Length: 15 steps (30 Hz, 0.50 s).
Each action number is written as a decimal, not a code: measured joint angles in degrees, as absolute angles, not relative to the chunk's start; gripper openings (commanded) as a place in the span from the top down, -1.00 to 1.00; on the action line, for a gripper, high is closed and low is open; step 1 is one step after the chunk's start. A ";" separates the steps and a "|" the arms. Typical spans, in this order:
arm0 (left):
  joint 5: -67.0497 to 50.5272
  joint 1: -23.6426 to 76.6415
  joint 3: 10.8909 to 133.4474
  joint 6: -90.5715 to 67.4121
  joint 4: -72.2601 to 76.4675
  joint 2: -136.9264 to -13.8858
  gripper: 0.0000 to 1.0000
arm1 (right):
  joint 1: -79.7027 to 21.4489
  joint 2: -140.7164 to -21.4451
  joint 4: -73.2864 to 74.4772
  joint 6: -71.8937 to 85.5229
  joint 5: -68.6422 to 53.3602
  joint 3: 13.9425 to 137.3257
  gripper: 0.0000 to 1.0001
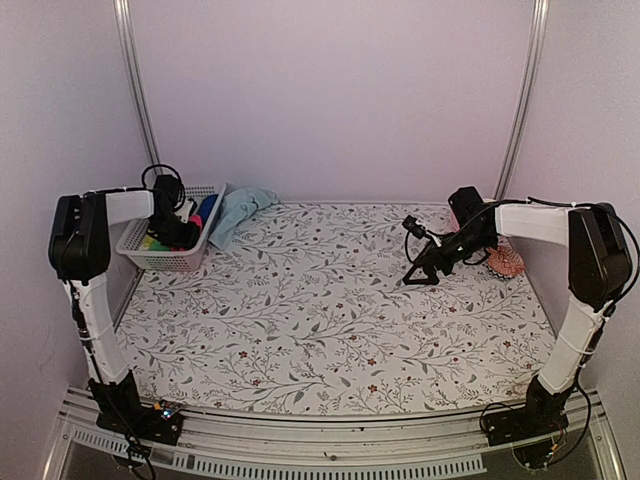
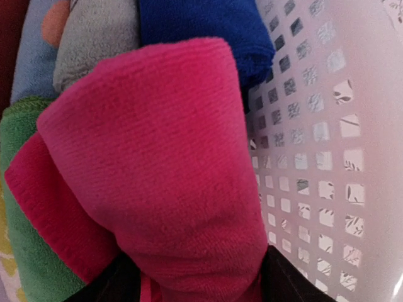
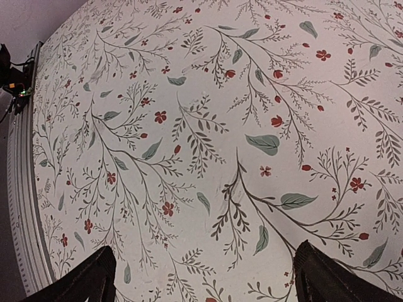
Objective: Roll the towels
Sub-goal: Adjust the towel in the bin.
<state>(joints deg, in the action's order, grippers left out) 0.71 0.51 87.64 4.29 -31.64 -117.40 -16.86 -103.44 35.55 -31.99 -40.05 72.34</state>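
Observation:
Deep in the white basket (image 1: 150, 258), my left gripper (image 1: 178, 232) is closing on the bright pink towel (image 2: 157, 163). That towel is a fat roll, and it fills the space between the black fingers (image 2: 296, 283) of the left gripper (image 2: 201, 280). The pale blue towel (image 1: 240, 212) lies crumpled on the table just right of the basket. Over the right part of the table, my right gripper (image 1: 420, 272) hangs low and open. Only the floral cloth (image 3: 208, 157) shows between the fingers of the right gripper (image 3: 204, 270).
Around the pink towel the basket holds a dark blue roll (image 2: 195, 25), a grey roll (image 2: 94, 38) and a green roll (image 2: 19, 207). Its lattice wall (image 2: 327, 157) stands close on the right. A patterned orange object (image 1: 506, 262) lies behind the right arm by the wall.

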 measured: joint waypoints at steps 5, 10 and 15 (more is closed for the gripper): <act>0.91 0.64 87.18 3.68 -30.79 -118.21 0.85 | -16.86 -103.44 35.55 -32.01 -40.47 72.34 -0.98; -1.13 0.58 86.89 4.16 -30.33 -118.19 1.00 | -16.86 -103.44 35.55 -32.01 -40.71 72.34 -0.98; -7.07 -0.64 86.76 4.67 -30.70 -118.10 1.00 | -16.86 -103.44 35.57 -32.03 -40.80 72.34 -0.98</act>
<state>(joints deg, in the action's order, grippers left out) -7.07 -0.64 86.76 4.67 -30.70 -118.10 -16.86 -103.44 35.57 -32.03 -40.80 72.34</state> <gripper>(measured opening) 0.073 0.989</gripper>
